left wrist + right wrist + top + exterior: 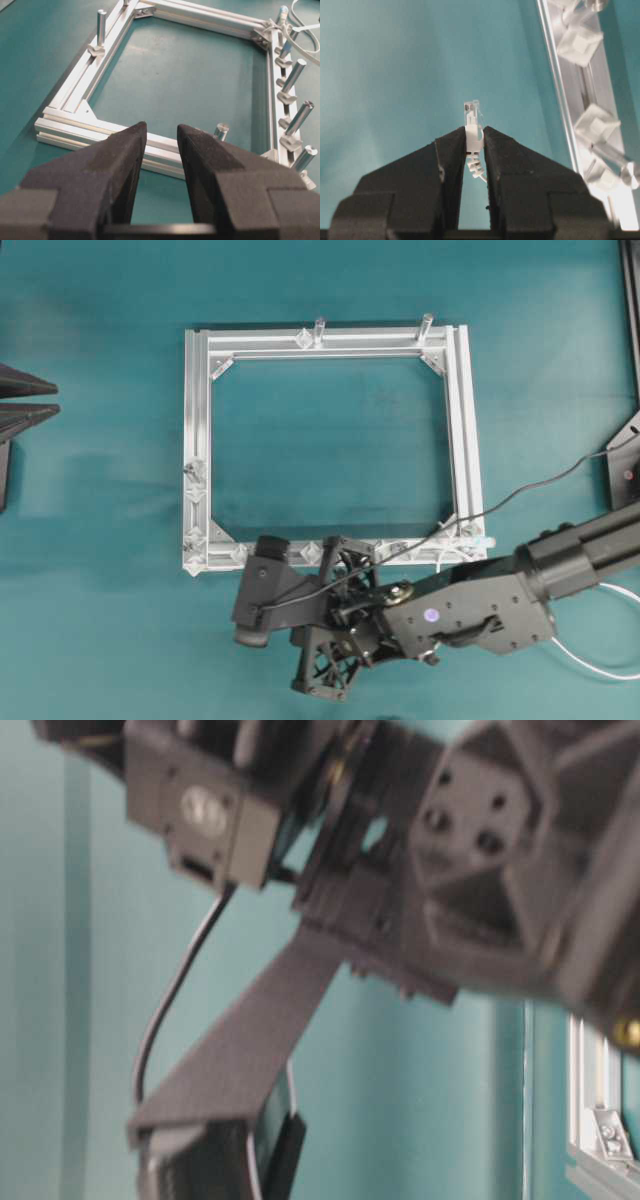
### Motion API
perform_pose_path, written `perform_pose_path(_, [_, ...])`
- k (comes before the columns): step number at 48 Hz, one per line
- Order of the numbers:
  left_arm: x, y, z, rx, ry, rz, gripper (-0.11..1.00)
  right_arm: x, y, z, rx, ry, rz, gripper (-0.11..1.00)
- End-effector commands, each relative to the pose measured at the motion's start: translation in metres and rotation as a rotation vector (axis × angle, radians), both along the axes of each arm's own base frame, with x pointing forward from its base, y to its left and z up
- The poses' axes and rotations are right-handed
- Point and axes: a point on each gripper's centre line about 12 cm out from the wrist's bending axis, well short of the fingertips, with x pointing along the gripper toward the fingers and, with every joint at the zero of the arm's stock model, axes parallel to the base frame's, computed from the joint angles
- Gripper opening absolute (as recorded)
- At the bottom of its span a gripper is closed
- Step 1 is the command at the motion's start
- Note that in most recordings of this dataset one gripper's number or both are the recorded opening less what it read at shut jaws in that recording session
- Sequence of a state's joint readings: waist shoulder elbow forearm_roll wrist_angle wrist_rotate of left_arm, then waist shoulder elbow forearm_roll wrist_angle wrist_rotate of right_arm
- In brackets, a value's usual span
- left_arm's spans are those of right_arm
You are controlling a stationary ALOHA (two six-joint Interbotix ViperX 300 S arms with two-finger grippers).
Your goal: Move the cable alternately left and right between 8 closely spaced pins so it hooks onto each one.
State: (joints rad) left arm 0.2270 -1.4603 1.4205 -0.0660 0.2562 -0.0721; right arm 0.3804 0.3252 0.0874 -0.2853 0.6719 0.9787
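None of the tiny metal studs on the silver aluminium frame looked clearly hooked while my right gripper pinched the white cable's plug at lower centre and my left gripper stood open, empty.

The right gripper pinches the cable by its small whitish plug, whose clear tip pokes up past the black fingertips. The silver frame rail runs well off to the right of the plug, carrying round metal pins on whitish diamond-shaped bases.
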Motion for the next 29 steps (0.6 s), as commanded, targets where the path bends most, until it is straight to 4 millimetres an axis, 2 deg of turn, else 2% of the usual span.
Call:
perform_pose_path(1, [0.001, 0.0, 0.004, -0.002, -0.004, 0.0, 0.35, 0.01, -0.005, 0.019, 0.002, -0.05, -0.008, 0.13])
perform_pose_path(16, [0.001, 0.0, 0.004, -0.002, -0.004, 0.0, 0.35, 0.023, -0.035, 0.011, -0.024, -0.04, -0.061, 0.13])
perform_pose_path(29, [0.001, 0.0, 0.004, -0.002, -0.004, 0.0, 0.35, 0.025, -0.05, 0.007, -0.038, -0.029, -0.084, 0.13])
